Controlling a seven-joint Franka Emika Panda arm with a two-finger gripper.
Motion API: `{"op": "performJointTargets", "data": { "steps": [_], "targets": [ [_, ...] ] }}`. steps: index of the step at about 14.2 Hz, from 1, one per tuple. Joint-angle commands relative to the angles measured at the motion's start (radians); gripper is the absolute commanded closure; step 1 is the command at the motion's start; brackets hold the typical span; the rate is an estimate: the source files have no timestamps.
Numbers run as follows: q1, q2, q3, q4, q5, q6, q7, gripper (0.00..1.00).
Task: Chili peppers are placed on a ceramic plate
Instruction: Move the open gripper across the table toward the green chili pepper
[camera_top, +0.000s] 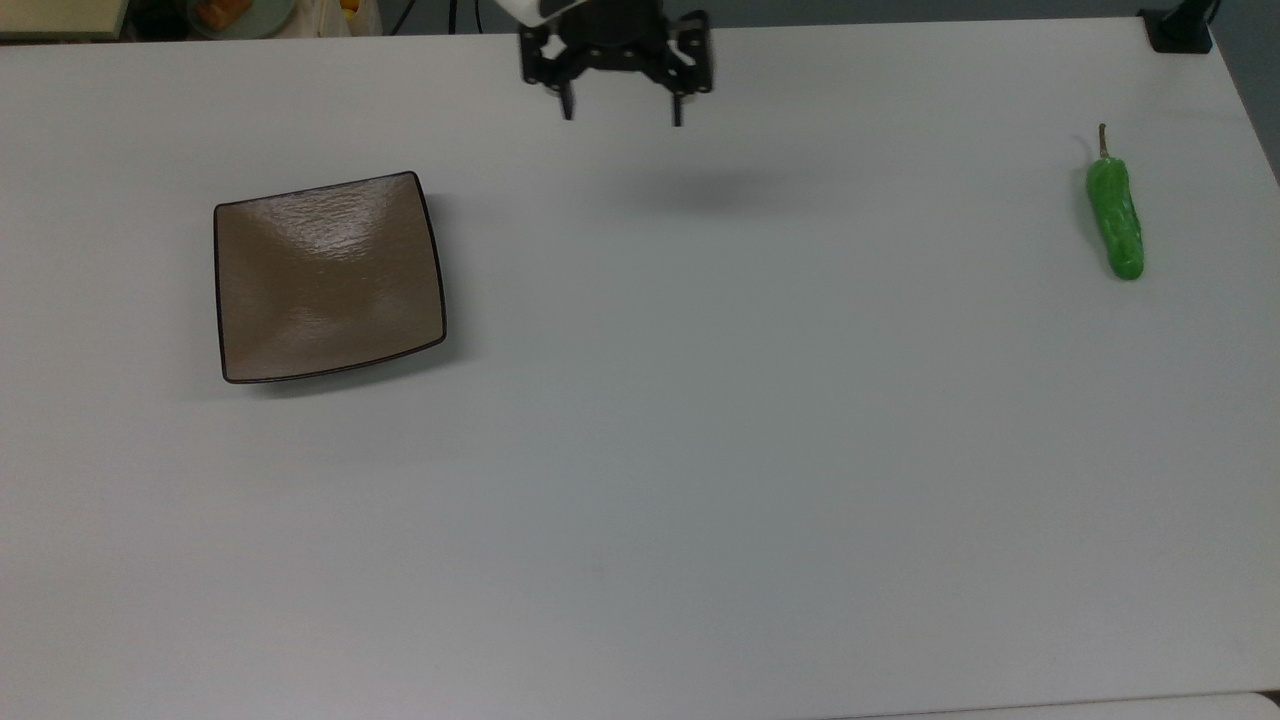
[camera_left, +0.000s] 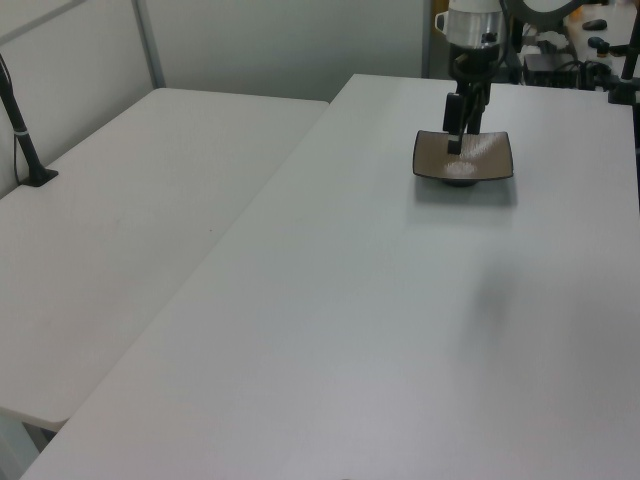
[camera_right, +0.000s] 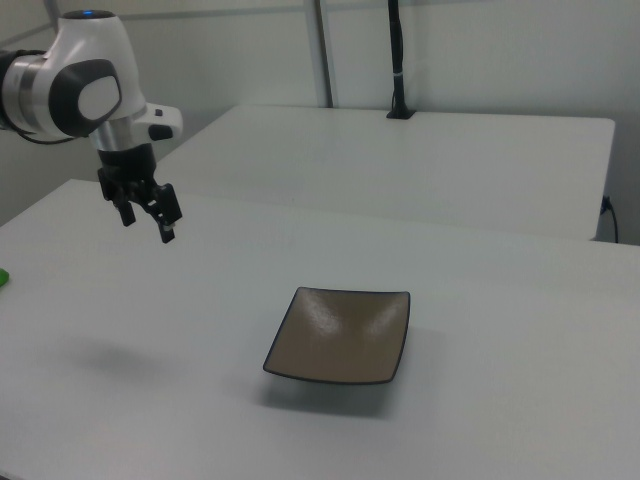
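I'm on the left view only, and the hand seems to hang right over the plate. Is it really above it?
Observer: No. In the top view the hand hangs above the bare table, off to the top view's right of the ceramic plate.
Operator: Where is the chili pepper?
Observer: The chili pepper lies on the table near the top view's right edge, far from the plate, with its stem toward the top view's top.
Operator: Is the hand open?
Observer: Yes. The top view shows its fingers spread apart with nothing between them.
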Motion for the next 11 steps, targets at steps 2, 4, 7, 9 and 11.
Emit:
{"op": "performJointTargets", "data": {
  "steps": [2,4,7,9,11],
  "targets": [
    [0.009,0.077,0.121,0.049,0.03,0.074,0.181,0.0],
    [0.014,0.11,0.17,0.052,0.03,0.122,0.254,0.0],
    [0.066,0.156,0.213,0.052,0.028,0.2,0.348,0.0],
    [0.119,0.198,0.22,0.065,0.024,0.247,0.397,0.0],
    [0.175,0.251,0.229,0.106,0.024,0.28,0.412,0.0]
  ]
}}
